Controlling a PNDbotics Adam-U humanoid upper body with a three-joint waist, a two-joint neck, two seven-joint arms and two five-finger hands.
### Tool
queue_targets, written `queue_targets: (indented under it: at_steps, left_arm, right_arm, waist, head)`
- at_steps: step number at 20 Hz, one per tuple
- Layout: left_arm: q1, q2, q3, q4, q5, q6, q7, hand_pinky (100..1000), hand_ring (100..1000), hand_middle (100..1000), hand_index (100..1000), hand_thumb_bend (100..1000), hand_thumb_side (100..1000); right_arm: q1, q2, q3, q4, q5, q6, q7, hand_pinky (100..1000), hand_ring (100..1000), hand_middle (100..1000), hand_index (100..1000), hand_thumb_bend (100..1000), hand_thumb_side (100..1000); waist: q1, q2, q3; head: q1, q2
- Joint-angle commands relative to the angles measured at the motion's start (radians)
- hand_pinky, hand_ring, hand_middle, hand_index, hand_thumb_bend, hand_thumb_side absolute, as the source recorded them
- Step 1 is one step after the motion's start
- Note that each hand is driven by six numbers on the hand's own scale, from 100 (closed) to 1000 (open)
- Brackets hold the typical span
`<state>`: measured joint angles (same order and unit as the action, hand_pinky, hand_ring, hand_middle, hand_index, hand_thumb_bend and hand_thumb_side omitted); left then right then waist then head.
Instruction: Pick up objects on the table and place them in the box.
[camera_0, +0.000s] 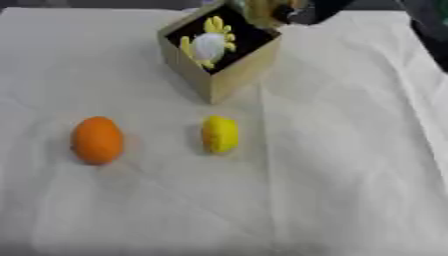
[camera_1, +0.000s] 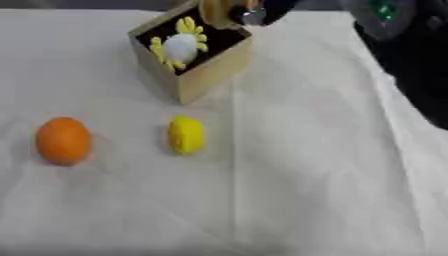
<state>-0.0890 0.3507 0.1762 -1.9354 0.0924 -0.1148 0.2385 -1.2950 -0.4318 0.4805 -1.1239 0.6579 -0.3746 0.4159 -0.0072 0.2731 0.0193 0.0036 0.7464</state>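
Black fingers of the right hand (camera_1: 262, 11) were seen above the far corner of the box (camera_1: 203, 70), beside a blurred tan object (camera_1: 219, 11); whether it was pinched could not be told. A white and yellow toy (camera_1: 179, 46) was lodged inside the box against its dark lining. Nearer than the box, on the pale cloth (camera_1: 306, 175), a yellow object (camera_1: 185, 134) was laid, and an orange one (camera_1: 63, 140) was set well apart to its left.
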Motion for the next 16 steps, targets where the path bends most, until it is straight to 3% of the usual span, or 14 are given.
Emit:
queue_targets:
  at_steps: [1, 6, 12, 15, 16]
  left_arm:
    - [-0.013, 0.011, 0.0, -0.019, 0.007, -0.004, -0.005, 871, 765, 713, 864, 112, 861]
    - [-0.02, 0.01, -0.003, -0.019, 0.01, -0.005, -0.008, 871, 764, 712, 863, 111, 862]
    - [-0.022, 0.009, -0.004, -0.017, 0.012, -0.005, -0.01, 871, 764, 712, 863, 110, 862]
    - [-0.023, 0.008, -0.005, -0.016, 0.012, -0.005, -0.011, 872, 765, 712, 864, 110, 862]
    - [-0.023, 0.008, -0.005, -0.016, 0.011, -0.004, -0.011, 872, 765, 712, 864, 111, 862]
  right_arm:
    - [-0.058, 0.095, -0.071, 0.174, 0.13, -0.031, -0.051, 849, 765, 549, 619, 331, 100]
    - [-0.092, 0.207, -0.171, 0.399, 0.348, -0.071, -0.159, 852, 776, 563, 637, 339, 100]
    - [-0.094, 0.253, -0.233, 0.531, 0.517, -0.119, -0.242, 856, 807, 618, 702, 381, 100]
    - [-0.092, 0.251, -0.246, 0.538, 0.543, -0.133, -0.259, 884, 903, 806, 852, 443, 102]
    - [-0.091, 0.25, -0.249, 0.535, 0.543, -0.134, -0.262, 891, 919, 827, 872, 437, 146]
  waist:
    - [0.007, -0.016, 0.008]
    - [0.012, -0.009, 0.028]
    - [0.013, -0.005, 0.036]
    - [0.013, -0.007, 0.035]
    - [0.013, -0.008, 0.034]
  head:
    - [-0.015, -0.005]
    - [-0.033, -0.01]
    - [-0.036, -0.009]
    - [-0.033, -0.008]
    - [-0.032, -0.008]
